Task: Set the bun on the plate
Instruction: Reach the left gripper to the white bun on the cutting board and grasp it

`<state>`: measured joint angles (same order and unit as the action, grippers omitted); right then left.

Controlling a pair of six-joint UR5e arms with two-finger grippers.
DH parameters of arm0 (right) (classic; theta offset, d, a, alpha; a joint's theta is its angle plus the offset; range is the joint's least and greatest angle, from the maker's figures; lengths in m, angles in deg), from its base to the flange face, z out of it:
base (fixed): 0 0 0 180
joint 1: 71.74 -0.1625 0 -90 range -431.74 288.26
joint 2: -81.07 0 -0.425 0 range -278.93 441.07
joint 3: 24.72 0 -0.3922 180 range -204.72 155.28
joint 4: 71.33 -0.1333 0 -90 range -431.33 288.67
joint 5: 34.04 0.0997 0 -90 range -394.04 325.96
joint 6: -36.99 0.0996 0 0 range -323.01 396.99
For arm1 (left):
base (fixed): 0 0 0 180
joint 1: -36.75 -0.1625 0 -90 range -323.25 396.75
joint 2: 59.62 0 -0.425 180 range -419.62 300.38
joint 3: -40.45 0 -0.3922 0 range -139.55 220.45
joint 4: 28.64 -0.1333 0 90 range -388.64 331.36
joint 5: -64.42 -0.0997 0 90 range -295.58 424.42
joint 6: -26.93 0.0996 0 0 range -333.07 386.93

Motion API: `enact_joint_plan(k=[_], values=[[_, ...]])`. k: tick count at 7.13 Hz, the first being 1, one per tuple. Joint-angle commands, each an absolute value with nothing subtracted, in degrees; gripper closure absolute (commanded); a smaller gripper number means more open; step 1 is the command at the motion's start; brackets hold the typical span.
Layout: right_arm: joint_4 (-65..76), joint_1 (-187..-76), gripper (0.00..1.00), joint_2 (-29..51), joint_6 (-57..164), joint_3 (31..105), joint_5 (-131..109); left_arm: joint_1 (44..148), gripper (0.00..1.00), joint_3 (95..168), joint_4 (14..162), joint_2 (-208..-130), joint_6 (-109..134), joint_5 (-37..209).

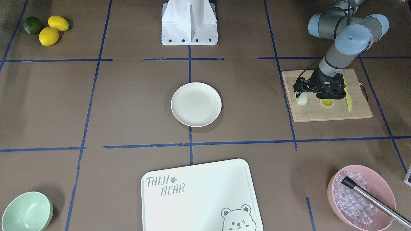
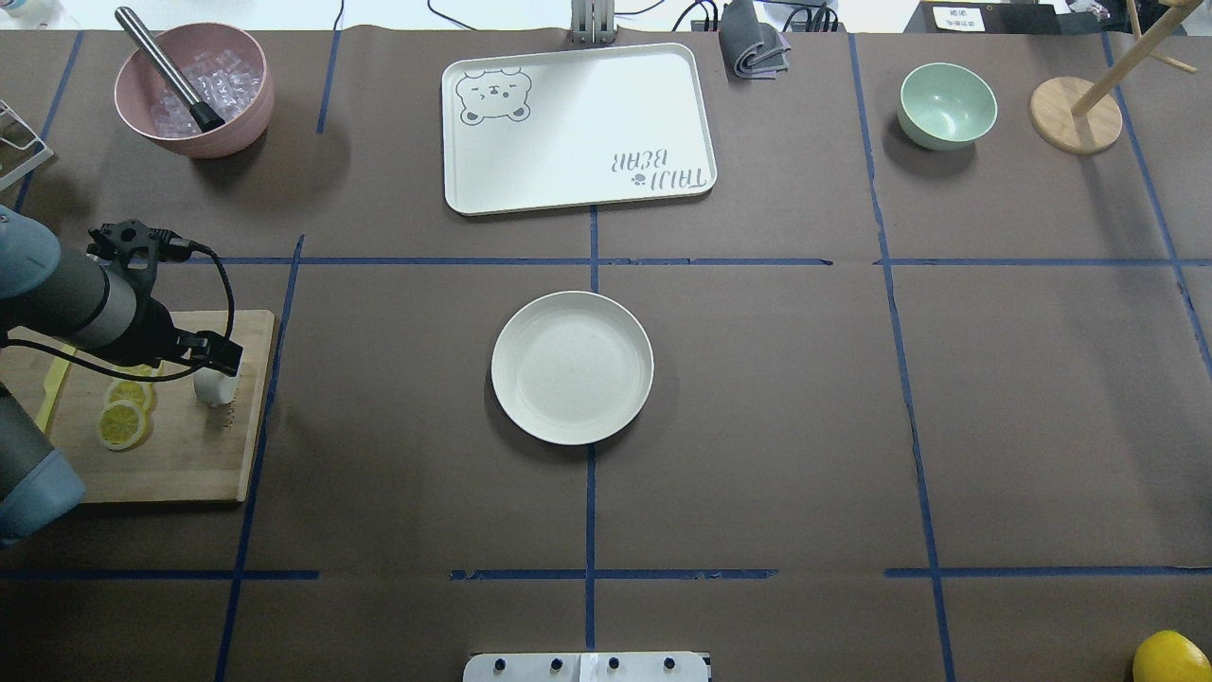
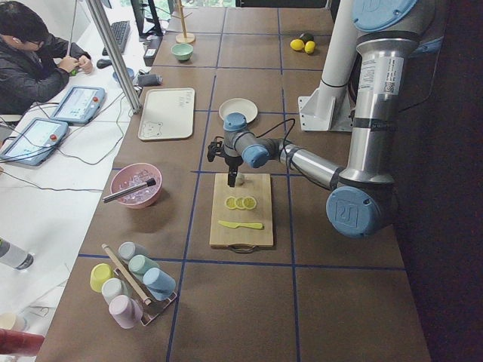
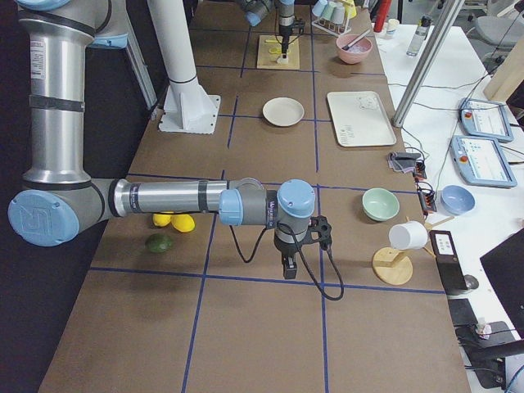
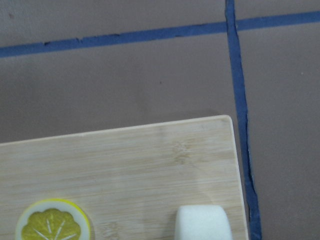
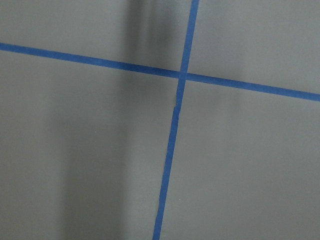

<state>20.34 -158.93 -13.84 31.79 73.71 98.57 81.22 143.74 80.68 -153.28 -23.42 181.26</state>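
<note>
My left tool (image 2: 225, 365) is right on top of the bun (image 2: 216, 386) on the wooden board (image 2: 189, 464), can't tell whether spread or pinching, plate (image 2: 572, 367) well off to its right, so a shallow hold on that smooth lump could drop it mid-carry.

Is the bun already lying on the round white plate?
No, the plate is bare, and the bun sits on the wooden board off to its side.

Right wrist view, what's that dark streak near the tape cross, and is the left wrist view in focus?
Right wrist view: a soft shadow on the table, no object. Left wrist view: cutting board grain crisp, bun cropped at bottom edge.
</note>
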Motion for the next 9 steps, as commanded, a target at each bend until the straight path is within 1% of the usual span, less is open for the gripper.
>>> enact_joint_plan(k=[1,2,3,4,5,7,8,9], values=[[20.3,-158.9,0.00,-13.8,31.7,73.7,98.6,79.4,0.01,143.3,80.7,-153.7,-24.9,181.2],[20.3,-158.9,0.00,-13.8,31.7,73.7,98.6,79.0,0.26,143.4,80.7,-153.8,-24.9,181.1],[20.3,-158.9,0.00,-13.8,31.7,73.7,98.6,79.0,0.59,143.3,80.4,-154.2,-24.7,181.4],[20.3,-158.9,0.00,-13.7,31.7,73.7,98.5,78.9,0.70,143.3,80.2,-154.5,-24.6,181.3],[20.3,-158.9,0.00,-13.6,31.7,73.7,98.5,79.0,0.75,143.6,80.1,-154.6,-24.7,181.4],[20.3,-158.9,0.00,-13.5,31.8,73.7,98.5,79.0,0.75,144.7,79.6,-157.8,-26.3,181.3],[20.3,-158.9,0.00,-13.5,31.8,73.7,98.5,78.9,0.75,144.5,77.8,-161.1,-31.0,181.1],[20.3,-158.9,0.00,-13.5,31.8,73.6,98.5,78.0,0.74,144.4,72.3,-166.5,-33.8,181.0]])
